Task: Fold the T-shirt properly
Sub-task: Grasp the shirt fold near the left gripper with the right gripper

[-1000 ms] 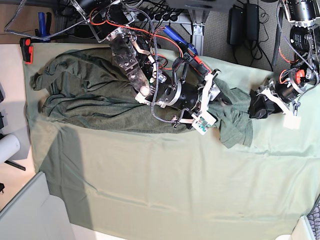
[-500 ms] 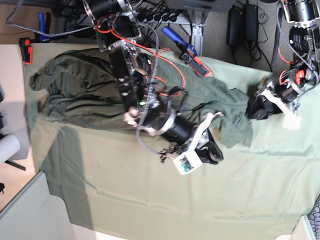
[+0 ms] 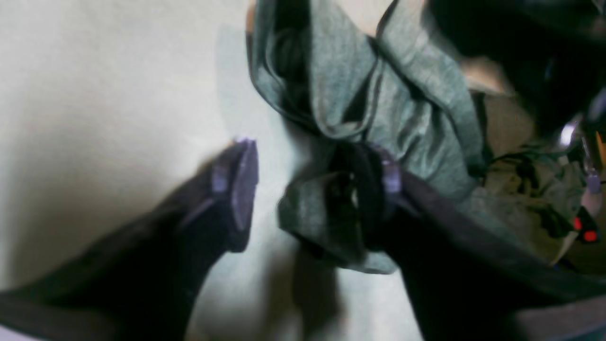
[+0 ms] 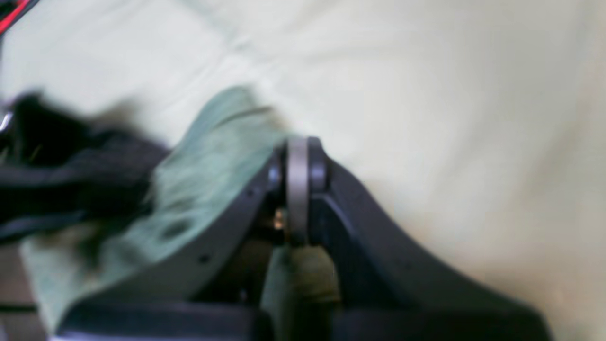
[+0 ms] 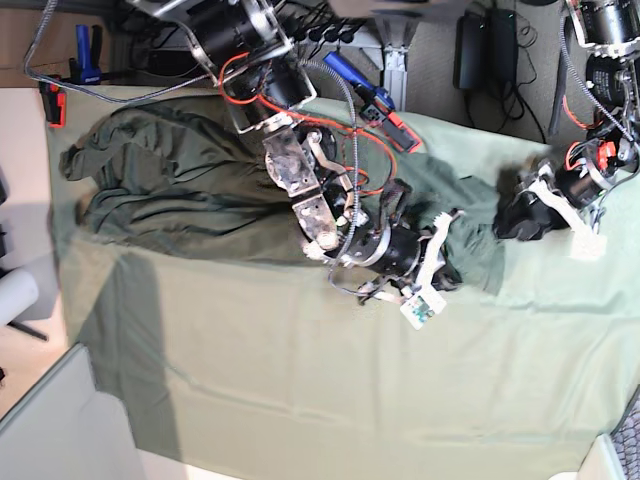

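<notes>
The dark olive T-shirt [image 5: 180,190] lies bunched along the back of the pale green table cloth [image 5: 300,390]. In the right wrist view my right gripper [image 4: 298,189] is shut, with nothing pinched between its fingers. In the base view the right gripper [image 5: 452,272] is at the shirt's right end. My left gripper [image 3: 310,189] is open just above the cloth [image 3: 94,94]. A crumpled edge of the T-shirt [image 3: 341,71] rests against one of its fingers [image 3: 383,189]. In the base view the left gripper [image 5: 512,215] is at the shirt's far right tip.
Cables, black power bricks [image 5: 488,45] and a blue-handled tool [image 5: 345,70] lie beyond the table's back edge. A red clamp [image 5: 55,100] sits at the back left corner. A white roll [image 5: 15,295] and a grey panel [image 5: 50,430] stand off the left side.
My right arm swung forward off the shirt, then back to its right end, where the gripper is shut and empty. My left gripper opened wider, freeing the shirt's edge.
</notes>
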### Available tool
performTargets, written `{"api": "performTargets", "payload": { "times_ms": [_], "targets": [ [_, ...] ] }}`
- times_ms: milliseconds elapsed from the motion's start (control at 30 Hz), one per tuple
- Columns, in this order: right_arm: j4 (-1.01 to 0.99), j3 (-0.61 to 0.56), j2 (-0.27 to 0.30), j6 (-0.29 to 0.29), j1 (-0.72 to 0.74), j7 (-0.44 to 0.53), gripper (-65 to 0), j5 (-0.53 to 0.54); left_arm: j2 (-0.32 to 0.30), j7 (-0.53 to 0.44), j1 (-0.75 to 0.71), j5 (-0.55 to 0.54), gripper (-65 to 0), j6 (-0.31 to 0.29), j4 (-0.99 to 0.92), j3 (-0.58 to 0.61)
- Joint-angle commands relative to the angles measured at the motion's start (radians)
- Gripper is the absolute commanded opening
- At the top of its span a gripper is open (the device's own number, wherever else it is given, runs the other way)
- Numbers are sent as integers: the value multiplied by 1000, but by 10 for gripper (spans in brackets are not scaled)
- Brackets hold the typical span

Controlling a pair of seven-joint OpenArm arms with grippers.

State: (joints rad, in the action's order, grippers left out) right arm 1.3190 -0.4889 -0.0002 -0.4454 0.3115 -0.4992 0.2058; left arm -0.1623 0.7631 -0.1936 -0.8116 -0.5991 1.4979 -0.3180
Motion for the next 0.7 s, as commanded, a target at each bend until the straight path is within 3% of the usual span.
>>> {"api": "performTargets", "payload": {
  "times_ms": [0, 167, 667],
  "targets": [
    [32, -23, -1, -19, 11, 21, -650, 14, -13, -2, 5, -1, -268, 3, 11, -11],
    [106, -108, 34, -19, -44, 21, -650, 16, -14, 11, 5, -27, -268, 3, 11, -73],
    [143, -109, 36, -19, -141, -44, -650, 130, -23, 27, 2, -64, -268, 0, 11, -101]
  ]
}}
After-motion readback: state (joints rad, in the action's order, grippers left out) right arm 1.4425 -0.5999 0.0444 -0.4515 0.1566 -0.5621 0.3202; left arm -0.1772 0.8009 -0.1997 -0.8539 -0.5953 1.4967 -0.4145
